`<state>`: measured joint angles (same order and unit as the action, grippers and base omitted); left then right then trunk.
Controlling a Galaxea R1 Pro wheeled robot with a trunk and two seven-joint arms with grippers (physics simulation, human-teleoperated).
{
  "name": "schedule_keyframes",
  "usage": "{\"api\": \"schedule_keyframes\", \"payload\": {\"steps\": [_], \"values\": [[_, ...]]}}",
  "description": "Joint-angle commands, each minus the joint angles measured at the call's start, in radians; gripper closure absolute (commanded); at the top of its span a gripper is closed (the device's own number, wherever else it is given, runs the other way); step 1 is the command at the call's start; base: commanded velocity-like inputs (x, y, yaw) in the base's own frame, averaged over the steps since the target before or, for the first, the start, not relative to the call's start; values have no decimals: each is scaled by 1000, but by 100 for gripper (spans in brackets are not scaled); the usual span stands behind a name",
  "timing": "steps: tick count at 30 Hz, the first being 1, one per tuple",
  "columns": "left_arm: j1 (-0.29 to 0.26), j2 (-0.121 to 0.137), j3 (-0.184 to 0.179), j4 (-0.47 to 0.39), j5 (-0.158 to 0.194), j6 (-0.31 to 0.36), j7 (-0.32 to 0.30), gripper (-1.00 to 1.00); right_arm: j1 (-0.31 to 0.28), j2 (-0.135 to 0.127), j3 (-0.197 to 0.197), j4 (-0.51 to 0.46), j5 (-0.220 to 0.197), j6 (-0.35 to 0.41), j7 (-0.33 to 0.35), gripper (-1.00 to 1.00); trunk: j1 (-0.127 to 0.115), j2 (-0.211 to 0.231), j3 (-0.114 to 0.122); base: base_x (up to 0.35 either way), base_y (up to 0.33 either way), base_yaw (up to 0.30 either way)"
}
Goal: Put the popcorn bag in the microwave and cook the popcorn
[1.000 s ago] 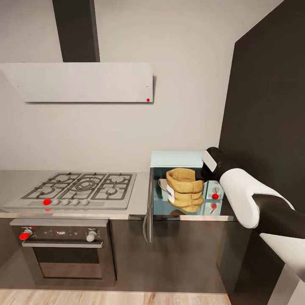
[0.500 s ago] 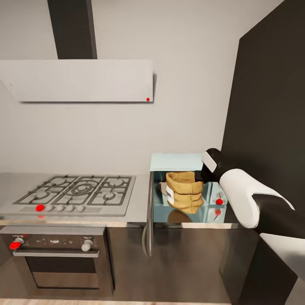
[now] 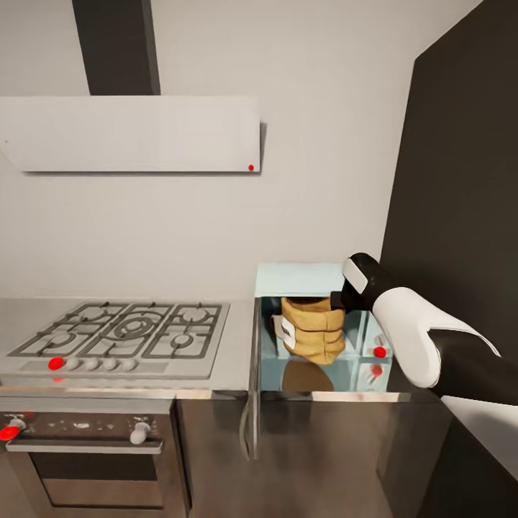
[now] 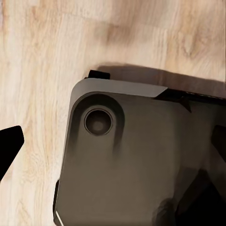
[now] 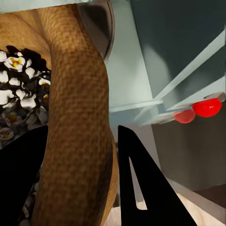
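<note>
The pale blue microwave (image 3: 298, 278) stands on the grey countertop (image 3: 234, 345) with its door (image 3: 252, 374) swung open, edge-on at its left. The tan popcorn bag (image 3: 314, 332) is upright at the cavity's mouth, only its far edge under the roof and its reflection on the countertop below. My right gripper (image 3: 337, 299) is shut on the bag's rolled rim (image 5: 77, 141), one finger (image 5: 141, 188) outside and the other inside. Whitish popcorn (image 5: 19, 94) fills the bag. A red dot (image 3: 379, 352) marks the control panel. My left gripper (image 4: 113, 141) hangs open over the floor.
A steel gas hob (image 3: 122, 334) lies left of the microwave, with the black-fronted oven (image 3: 93, 446) under it and the white hood (image 3: 137, 133) above. A tall dark cabinet (image 3: 460, 180) stands close on the right. The robot's dark base (image 4: 132, 160) sits on the wood floor (image 4: 42, 61).
The camera has shifted, so the hob and oven slid down and left. My right gripper has carried the popcorn bag to the mouth of the microwave cavity, its far edge under the roof.
</note>
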<state>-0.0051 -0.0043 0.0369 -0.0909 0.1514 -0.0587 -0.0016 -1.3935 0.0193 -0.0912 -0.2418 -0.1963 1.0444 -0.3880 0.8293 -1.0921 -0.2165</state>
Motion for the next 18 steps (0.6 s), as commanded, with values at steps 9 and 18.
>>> {"api": "schedule_keyframes", "payload": {"steps": [9,18], "values": [[-1,1,3,0,5,-3,-1,-100,-1,1,-5,-47,5,3,-11,100,0,-1,-1,113,0,0],[-1,0,5,-3,7,-3,0,-100,6,-3,-4,9,-8,3,-9,100,0,-1,-1,75,0,0]]}}
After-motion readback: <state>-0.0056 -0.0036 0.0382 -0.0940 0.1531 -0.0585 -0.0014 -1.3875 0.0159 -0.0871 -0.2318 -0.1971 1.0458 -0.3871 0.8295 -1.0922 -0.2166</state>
